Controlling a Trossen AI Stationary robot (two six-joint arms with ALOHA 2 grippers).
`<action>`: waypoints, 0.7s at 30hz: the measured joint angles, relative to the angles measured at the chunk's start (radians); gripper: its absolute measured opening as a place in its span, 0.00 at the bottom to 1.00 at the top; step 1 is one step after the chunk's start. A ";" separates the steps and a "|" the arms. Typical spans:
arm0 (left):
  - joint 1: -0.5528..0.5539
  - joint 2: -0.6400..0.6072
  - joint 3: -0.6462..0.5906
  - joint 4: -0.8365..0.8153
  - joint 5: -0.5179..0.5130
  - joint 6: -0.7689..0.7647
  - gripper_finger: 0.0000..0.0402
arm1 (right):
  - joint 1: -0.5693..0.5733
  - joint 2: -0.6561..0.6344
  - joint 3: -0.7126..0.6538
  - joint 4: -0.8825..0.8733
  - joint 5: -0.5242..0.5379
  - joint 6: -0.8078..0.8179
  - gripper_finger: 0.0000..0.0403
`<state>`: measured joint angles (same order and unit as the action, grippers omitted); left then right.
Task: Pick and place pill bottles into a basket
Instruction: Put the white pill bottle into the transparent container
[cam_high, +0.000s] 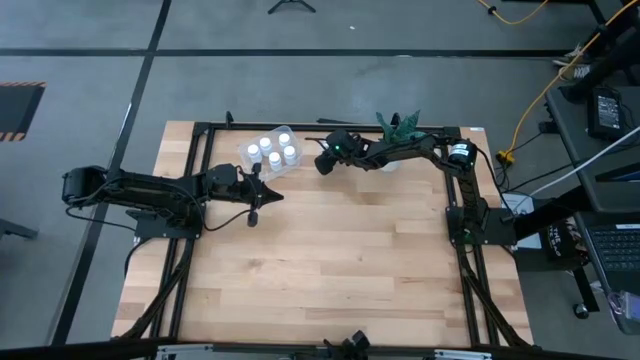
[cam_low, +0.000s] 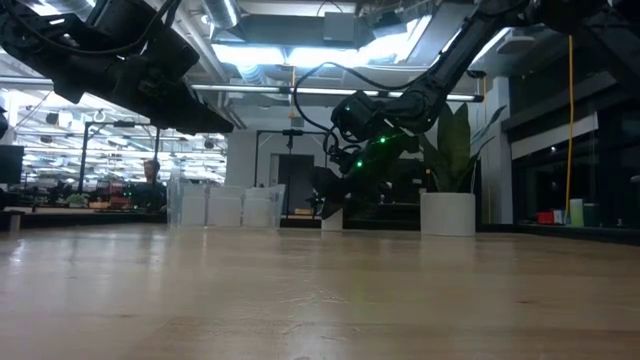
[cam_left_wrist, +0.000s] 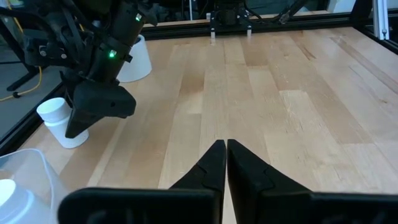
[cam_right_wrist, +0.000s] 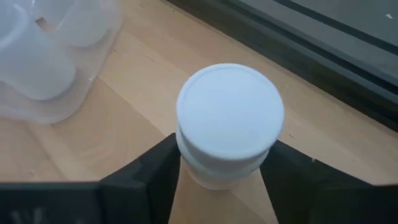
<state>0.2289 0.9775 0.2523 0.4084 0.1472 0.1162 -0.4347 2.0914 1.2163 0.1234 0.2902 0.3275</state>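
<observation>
pill bottle stands upright on the bench beside the basket, squarely between the right pincer's fingers, not yet gripped; left pincer closed, waiting farther off.

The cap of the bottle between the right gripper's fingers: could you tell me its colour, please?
White, like the pill bottle itself; the right wrist view shows it best.

You find no legible text, label, brand, number or sign: none on bottles, basket, table or arms.
</observation>
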 joint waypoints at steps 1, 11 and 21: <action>0.000 0.000 0.000 0.000 0.000 0.000 0.02 | 0.000 0.000 0.000 0.000 -0.001 0.000 0.50; 0.000 0.000 0.000 0.000 0.000 -0.001 0.01 | 0.000 0.000 0.000 0.001 -0.004 -0.043 0.50; 0.000 0.000 0.000 0.000 0.000 0.000 0.03 | 0.000 0.000 -0.002 0.014 -0.026 -0.046 0.54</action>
<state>0.2287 0.9775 0.2523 0.4080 0.1474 0.1162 -0.4344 2.0914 1.2148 0.1370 0.2638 0.2814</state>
